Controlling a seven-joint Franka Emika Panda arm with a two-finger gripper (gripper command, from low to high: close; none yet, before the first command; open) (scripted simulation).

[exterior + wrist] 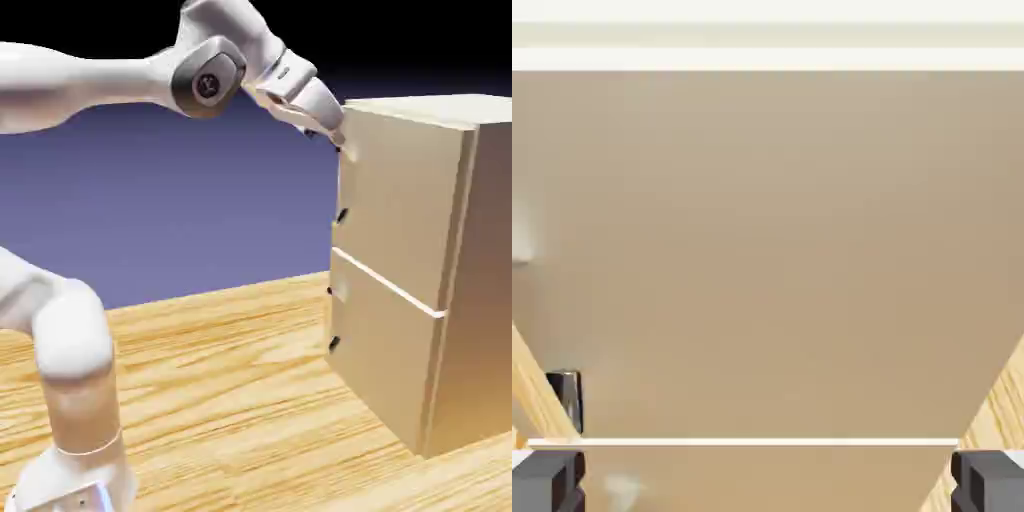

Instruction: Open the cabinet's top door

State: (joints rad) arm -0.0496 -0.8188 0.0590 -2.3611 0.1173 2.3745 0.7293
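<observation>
franka panda gripper (768, 482), fingers spread wide with nothing between them, near the closed upper door (400, 205) of the tan two-door cabinet (485, 290).

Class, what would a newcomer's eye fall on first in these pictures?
Probably the white arm, reaching across the exterior view's top to the tan cabinet at right. Next, perhaps, the white line between its two doors. In the hand view, the tan upper door fills most.
</observation>
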